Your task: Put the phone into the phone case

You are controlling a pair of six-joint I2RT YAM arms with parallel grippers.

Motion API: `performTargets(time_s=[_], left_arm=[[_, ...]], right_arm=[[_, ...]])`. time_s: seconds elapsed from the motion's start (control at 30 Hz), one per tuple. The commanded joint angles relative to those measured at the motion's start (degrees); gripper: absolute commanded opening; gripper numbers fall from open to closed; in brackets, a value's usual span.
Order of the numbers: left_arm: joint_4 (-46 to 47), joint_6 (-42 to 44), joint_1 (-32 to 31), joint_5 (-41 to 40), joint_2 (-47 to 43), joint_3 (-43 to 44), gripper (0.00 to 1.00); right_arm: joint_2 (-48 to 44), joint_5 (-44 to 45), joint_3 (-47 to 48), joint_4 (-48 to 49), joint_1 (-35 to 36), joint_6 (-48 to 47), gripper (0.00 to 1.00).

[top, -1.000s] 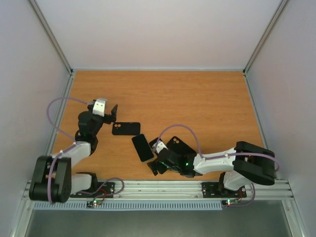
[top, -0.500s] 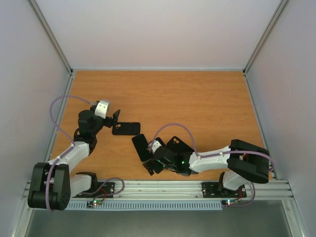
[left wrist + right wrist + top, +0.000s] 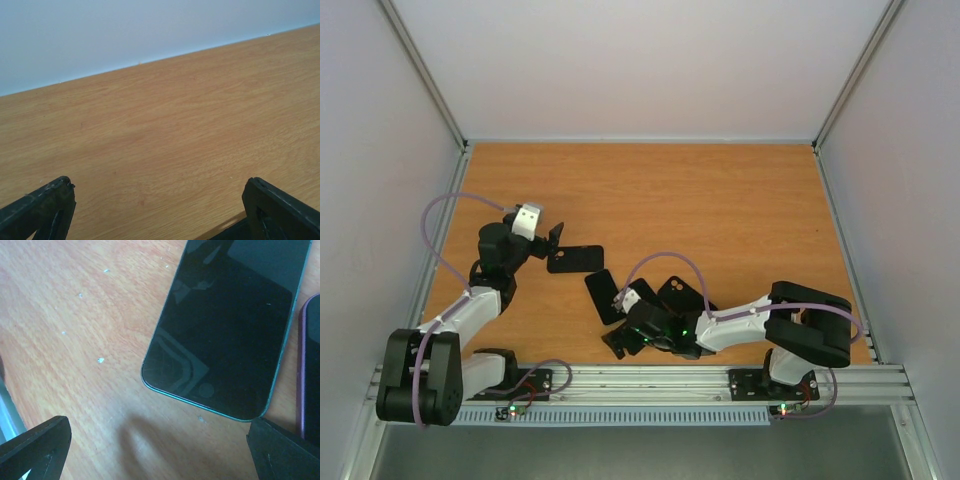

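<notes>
Our right gripper (image 3: 157, 442) hangs low over the table (image 3: 720, 200) with its jaws spread wide and nothing between them. Its fingertips sit just short of the near rounded end of the phone (image 3: 230, 325), which lies flat on the wood with its screen up. The phone sits off to the right of our centre line and a little skewed, so one fingertip is almost at its corner. We judge that the approach needs correcting before any squeeze. We should slide right and turn the wrist until the jaws straddle both long edges squarely, then go down and close gently on the sides, not the glass. Just beside the phone's far long edge lies another flat dark slab (image 3: 682, 293) with a purple rim (we cannot tell whether it is a second case or something else). It leaves that finger little room, so a careless descent could nudge it or land on it. Further out, the phone case (image 3: 576, 258) lies flat near the phone. Just beside it is our left gripper (image 3: 160, 200), also wide open and empty, but still too high and too level to pin the case down for the insertion.
</notes>
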Motion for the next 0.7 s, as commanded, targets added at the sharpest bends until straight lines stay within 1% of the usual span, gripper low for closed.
performTargets(time_s=[0.0, 0.17, 0.33, 0.47, 0.57, 0.67], left_arm=[[2.05, 0.74, 0.28, 0.11, 0.25, 0.22, 0.91], [2.03, 0.81, 0.28, 0.04, -0.01, 0.04, 0.92], [2.15, 0.91, 0.32, 0.36, 0.27, 0.09, 0.92], [1.57, 0.88, 0.26, 0.47, 0.80, 0.60, 0.92], [1.40, 0.96, 0.30, 0.59, 1.12, 0.74, 0.92], [1.76, 1.22, 0.27, 0.17, 1.95, 0.95, 0.92]], right_arm=[[1.64, 4.57, 0.00, -3.81, -1.06, 2.29, 0.98], [-0.67, 8.08, -3.09, -6.62, -4.62, 4.84, 0.98], [-4.72, 10.60, -6.34, -8.94, -6.75, 5.88, 0.99], [-6.19, 9.94, -7.90, -5.97, -7.58, 3.74, 0.98], [-5.19, 7.37, -5.68, -3.66, -7.50, -0.22, 0.98], [-2.94, 7.67, -0.30, -3.83, -7.50, -5.01, 0.98]])
